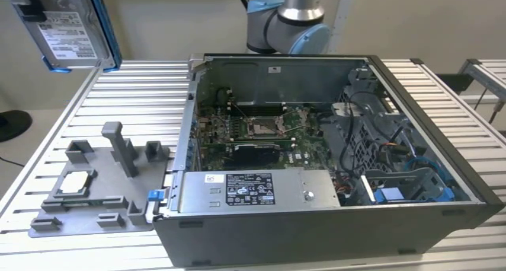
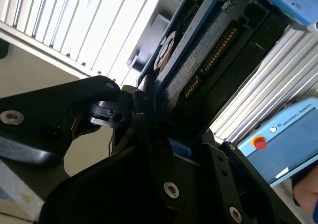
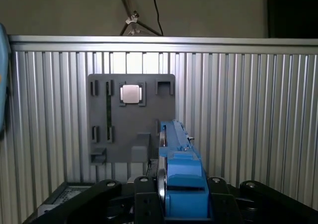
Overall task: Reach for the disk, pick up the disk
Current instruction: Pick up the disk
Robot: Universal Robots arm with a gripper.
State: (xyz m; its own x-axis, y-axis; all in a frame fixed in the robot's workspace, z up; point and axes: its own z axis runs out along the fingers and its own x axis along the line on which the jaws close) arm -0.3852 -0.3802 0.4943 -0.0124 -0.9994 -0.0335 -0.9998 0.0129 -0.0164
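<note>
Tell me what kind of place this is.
Most likely a robotics lab or test cell for PC servicing: a slatted aluminium table carries an open computer case with its motherboard exposed, the jaws hold a disk aloft, and a teach pendant shows in the second wrist view.

The arm (image 1: pixel 273 28) is showing a silver tube and pale-blue joint caps (image 1: pixel 314 38); the black end effector (image 2: pixel 146 110) is carrying silver screws (image 2: pixel 171 188).

The ribbed metal table (image 1: pixel 134 105) is carrying a grey fixture plate (image 1: pixel 89 210) at lower left of the exterior view and an open computer case (image 1: pixel 316 235) at centre-right.
</note>
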